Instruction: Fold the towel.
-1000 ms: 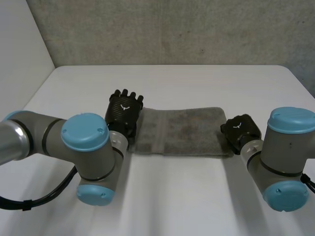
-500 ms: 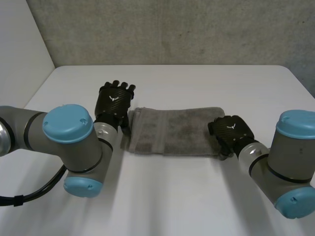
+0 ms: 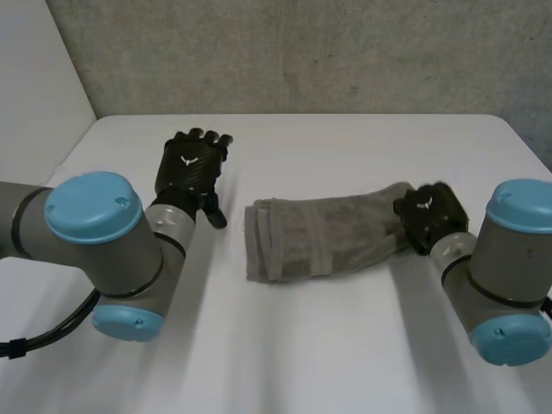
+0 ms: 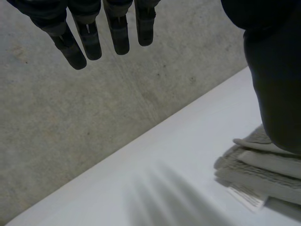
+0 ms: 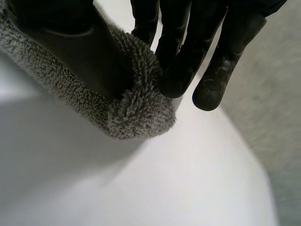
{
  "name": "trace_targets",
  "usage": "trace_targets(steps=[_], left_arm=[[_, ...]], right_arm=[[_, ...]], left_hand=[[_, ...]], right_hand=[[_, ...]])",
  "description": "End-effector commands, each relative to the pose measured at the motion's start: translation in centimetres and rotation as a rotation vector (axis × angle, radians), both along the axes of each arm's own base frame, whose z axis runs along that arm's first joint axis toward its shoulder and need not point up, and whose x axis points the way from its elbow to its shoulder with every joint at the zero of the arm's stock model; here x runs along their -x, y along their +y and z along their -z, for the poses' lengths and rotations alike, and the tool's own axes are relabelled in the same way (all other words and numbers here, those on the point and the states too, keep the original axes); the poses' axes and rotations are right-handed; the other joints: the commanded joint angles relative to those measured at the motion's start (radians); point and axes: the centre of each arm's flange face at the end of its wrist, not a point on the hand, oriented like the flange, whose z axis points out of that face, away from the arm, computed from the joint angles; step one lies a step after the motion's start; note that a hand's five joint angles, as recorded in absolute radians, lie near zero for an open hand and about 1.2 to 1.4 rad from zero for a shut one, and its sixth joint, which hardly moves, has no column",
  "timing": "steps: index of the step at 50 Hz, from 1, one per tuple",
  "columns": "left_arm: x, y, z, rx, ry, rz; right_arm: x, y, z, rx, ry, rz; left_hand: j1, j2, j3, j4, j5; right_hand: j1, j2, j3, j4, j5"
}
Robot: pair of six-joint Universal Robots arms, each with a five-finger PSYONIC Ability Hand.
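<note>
Head view, nearest first: the white table (image 3: 345, 362) lies bare on the robot's side of the grey towel (image 3: 315, 237). The towel sits between the two arms as a narrow band, already folded lengthwise. The towel's left end is a flat stack of several layers resting on the table. Its right end rises off the surface, where the right hand (image 3: 429, 216) holds it.

In the right wrist view, the thumb and fingers (image 5: 181, 70) pinch a rolled lip of the pile between them. One finger hangs free just beside the cloth.

Farther back, beyond the towel's left end and well apart from it, the left hand (image 3: 191, 164) hovers holding nothing. Its own wrist view shows its fingers (image 4: 89, 37) straight and slightly spread, with the stacked end visible past the thumb. Behind the towel, at the table's far edge, stands the grey wall (image 3: 302, 52).

The step in hand looks like the end-over-end fold, right end toward left. The next move likely calls for keeping that pinch firm while carrying the end up and over the band. The end should then be laid flush on the stacked layers before release. The band may slide or skew as it is carried, so the left hand may need to press down on the stacked end.
</note>
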Motion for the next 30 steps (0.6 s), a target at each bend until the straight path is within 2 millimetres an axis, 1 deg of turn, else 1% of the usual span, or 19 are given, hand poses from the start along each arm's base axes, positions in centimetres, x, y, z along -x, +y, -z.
trace_targets(steps=[1,3,4,5,7,8,10,11,13,17,18,19,20,21,22,24,25,27,30], left_arm=[[-1.6,-0.2,-1.9,0.032,0.017,-0.034],[-2.4,-0.5,-2.8,0.052,0.028,-0.055],[-2.8,-0.7,-3.2,0.06,0.032,-0.069],[-3.3,-1.0,-3.6,0.067,0.039,-0.083],[-3.8,-1.3,-4.0,0.074,0.046,-0.098],[-4.1,-1.5,-4.1,0.077,0.052,-0.108],[-4.2,-1.6,-4.2,0.077,0.057,-0.111],[-4.2,-1.6,-4.2,0.077,0.057,-0.111],[-4.3,-1.6,-4.3,0.073,0.067,-0.112],[-4.2,-1.6,-4.3,0.071,0.072,-0.11],[-4.2,-1.5,-4.2,0.069,0.073,-0.107],[-4.0,-1.5,-4.3,0.073,0.075,-0.103],[-4.0,-1.5,-4.3,0.073,0.075,-0.103],[-3.8,-1.4,-4.4,0.077,0.077,-0.092],[-3.8,-1.4,-4.4,0.077,0.077,-0.092],[-3.4,-1.6,-4.9,0.094,0.087,-0.07],[-3.4,-1.6,-4.9,0.094,0.087,-0.07],[-2.8,-1.6,-5.5,0.107,0.112,-0.042],[-1.9,-1.3,-6.1,0.106,0.166,-0.016]], right_arm=[[-4.2,1.9,-5.3,0.222,0.1,-0.159],[-8.5,5.0,-6.5,0.325,0.151,-0.314],[-10.2,6.1,-6.0,0.353,0.193,-0.377],[-10.3,6.1,-6.0,0.354,0.193,-0.377],[-13.4,8.5,-3.6,0.394,0.295,-0.522],[-13.4,8.5,-3.6,0.394,0.295,-0.523],[-15.7,11.1,-0.4,0.408,0.381,-0.688],[-15.7,11.1,-0.3,0.408,0.381,-0.689],[-16.6,12.3,2.4,0.391,0.423,-0.781],[-16.7,12.5,3.5,0.374,0.416,-0.798],[-16.6,12.3,3.5,0.367,0.397,-0.784],[-16.6,12.0,2.9,0.366,0.358,-0.752],[-16.6,12.0,2.9,0.366,0.357,-0.752],[-16.3,11.5,1.8,0.359,0.296,-0.7],[-16.3,11.4,1.8,0.359,0.295,-0.7],[-15.0,10.3,-2.0,0.338,0.123,-0.592],[-15.0,10.3,-2.0,0.338,0.123,-0.592],[-13.5,9.7,-4.6,0.272,-0.058,-0.524],[-12.2,9.3,-6.5,0.204,-0.218,-0.473]], left_hand=[[-0.088,-0.077,-0.063,-0.083,-0.219],[-0.088,-0.077,-0.063,-0.083,-0.219],[-0.088,-0.077,-0.063,-0.083,-0.219],[-0.088,-0.077,-0.063,-0.083,-0.219],[-0.088,-0.077,-0.063,-0.083,-0.219],[-0.088,-0.077,-0.063,-0.083,-0.219],[-0.088,-0.077,-0.063,-0.083,-0.219],[-0.088,-0.077,-0.063,-0.083,-0.219],[-0.088,-0.077,-0.063,-0.083,-0.219],[-0.088,-0.077,-0.063,-0.083,-0.219],[-0.088,-0.077,-0.063,-0.083,-0.219],[-0.088,-0.077,-0.063,-0.083,-0.219],[-0.088,-0.077,-0.063,-0.083,-0.219],[-0.088,-0.077,-0.063,-0.083,-0.219],[-0.088,-0.077,-0.063,-0.083,-0.219],[-0.088,-0.077,-0.063,-0.083,-0.219],[-0.088,-0.077,-0.063,-0.083,-0.219],[-0.085,-0.074,-0.06,-0.08,-0.216],[-0.076,-0.065,-0.051,-0.071,-0.208]], right_hand=[[0.113,0.137,0.064,0.057,0.076],[0.113,0.137,0.064,0.057,0.076],[0.113,0.137,0.064,0.057,0.076],[0.113,0.137,0.064,0.057,0.076],[0.113,0.137,0.064,0.057,0.076],[0.113,0.137,0.064,0.057,0.076],[0.113,0.137,0.064,0.057,0.076],[0.113,0.137,0.064,0.057,0.076],[0.113,0.137,0.064,0.057,0.076],[0.034,0.059,-0.015,-0.021,-0.002],[-0.332,-0.308,-0.381,-0.387,-0.368],[-0.644,-0.619,-0.693,-0.699,-0.68],[-0.647,-0.622,-0.696,-0.702,-0.683],[-0.812,-0.788,-0.861,-0.868,-0.849],[-0.814,-0.79,-0.863,-0.87,-0.851],[-0.951,-0.927,-1.0,-1.007,-0.988],[-0.952,-0.928,-1.001,-1.008,-0.989],[-1.087,-1.062,-1.136,-1.142,-1.123],[-1.105,-1.08,-1.154,-1.16,-1.141]])
